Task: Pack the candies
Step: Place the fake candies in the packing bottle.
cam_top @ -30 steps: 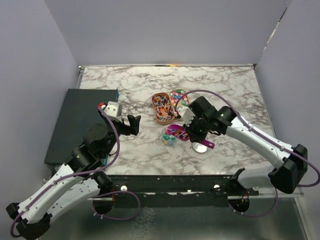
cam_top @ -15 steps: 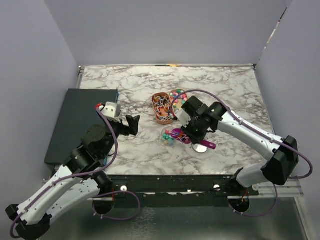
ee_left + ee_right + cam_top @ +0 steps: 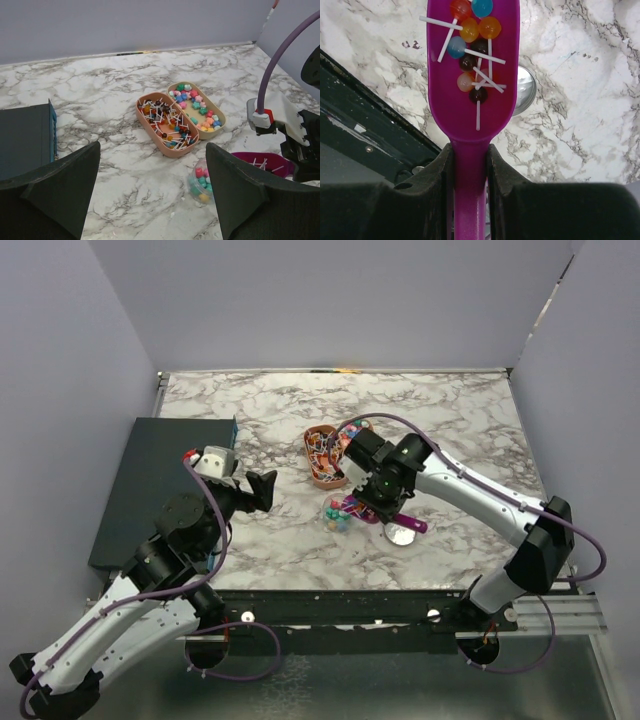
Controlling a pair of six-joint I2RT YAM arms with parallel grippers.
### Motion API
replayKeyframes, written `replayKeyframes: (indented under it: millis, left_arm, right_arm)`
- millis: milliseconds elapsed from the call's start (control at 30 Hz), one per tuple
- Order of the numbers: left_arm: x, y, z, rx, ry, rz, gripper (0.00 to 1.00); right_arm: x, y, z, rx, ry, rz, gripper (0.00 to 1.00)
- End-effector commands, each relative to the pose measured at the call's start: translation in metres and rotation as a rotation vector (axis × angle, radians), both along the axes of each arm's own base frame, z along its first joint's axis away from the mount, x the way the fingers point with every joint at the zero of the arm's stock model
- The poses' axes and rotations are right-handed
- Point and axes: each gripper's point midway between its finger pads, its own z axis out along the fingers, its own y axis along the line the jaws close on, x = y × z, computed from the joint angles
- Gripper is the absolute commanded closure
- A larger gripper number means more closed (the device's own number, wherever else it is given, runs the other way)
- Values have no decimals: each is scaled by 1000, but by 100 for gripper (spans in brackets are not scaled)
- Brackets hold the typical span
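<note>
Small bright candies (image 3: 196,104) fill a tan tray (image 3: 220,121), and more lie in a little clear jar (image 3: 201,181) on the marble. My right gripper (image 3: 470,152) is shut on the handle of the purple scoop (image 3: 472,95), which carries several lollipops (image 3: 472,55) with white sticks. In the top view the scoop (image 3: 352,508) hangs just right of the jar (image 3: 337,517), with the right gripper (image 3: 381,500) behind it. My left gripper (image 3: 264,485) stands open and empty left of the jar, and its fingers (image 3: 55,190) frame the marble.
A pink tray (image 3: 148,125) of lollipops lies against the tan tray. A round metal lid (image 3: 402,534) rests right of the jar, under the scoop's handle. A dark blue box (image 3: 160,480) fills the table's left side. Grey walls close in three sides.
The right arm has turned a little, keeping the loaded scoop about where it was. The left gripper has drifted slightly left and stays open.
</note>
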Motion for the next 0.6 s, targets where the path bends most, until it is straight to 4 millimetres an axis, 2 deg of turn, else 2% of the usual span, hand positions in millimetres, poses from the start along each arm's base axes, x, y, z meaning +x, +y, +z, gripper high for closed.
replayKeyframes:
  millis: [0,300,567]
  left_arm:
    - [-1,3,2,-14,-8,12,13]
    - [-3,5,5,-26,-17,8,13]
    - [-5,6,8,-39,-24,6,13]
  right_arm:
    - [0,-8,6,-94,-3,-17,99]
    - [-3,-3,5,-171,3,19,99]
    - [6,6,11,-235,-64,29,99]
